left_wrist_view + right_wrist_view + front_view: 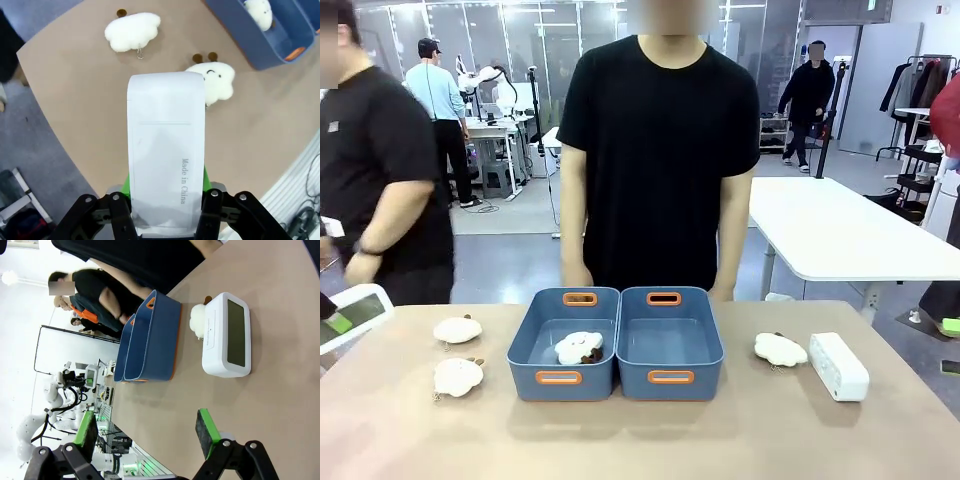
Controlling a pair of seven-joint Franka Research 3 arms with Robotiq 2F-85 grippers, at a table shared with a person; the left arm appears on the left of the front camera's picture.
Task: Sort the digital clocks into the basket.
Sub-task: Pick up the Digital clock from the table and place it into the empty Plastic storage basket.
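Two blue baskets with orange-rimmed handle slots are sitting side by side, touching, at the middle of a tan surface [640, 440]. The left basket [590, 382] is holding one fluffy white sheep toy [579, 347]. The right basket [705, 378] is showing only its bare floor.

Well to the left of the baskets, the left gripper [167, 200] is clamping the held digital clock [166, 125] by its long sides, off the surface, with its plain white back facing the wrist camera. Small grey print running along that back is reading "Made in China". In the front view, a white corner with a greenish screen [350, 312] is poking in left of the baskets. It is probably this same clock, though it is cropped.

Two more sheep toys [457, 329] [458, 376] are lying between that clock and the baskets. To the right of the baskets a fourth sheep toy [780, 349] is lying. Just beyond it, the second digital clock [227, 335] is resting on the surface, showing a blank grey-green screen. The right gripper [146, 435] is hanging apart from it, jaws spread wide and gripping nothing.

A person [655, 160] in a black T-shirt is standing behind the baskets.
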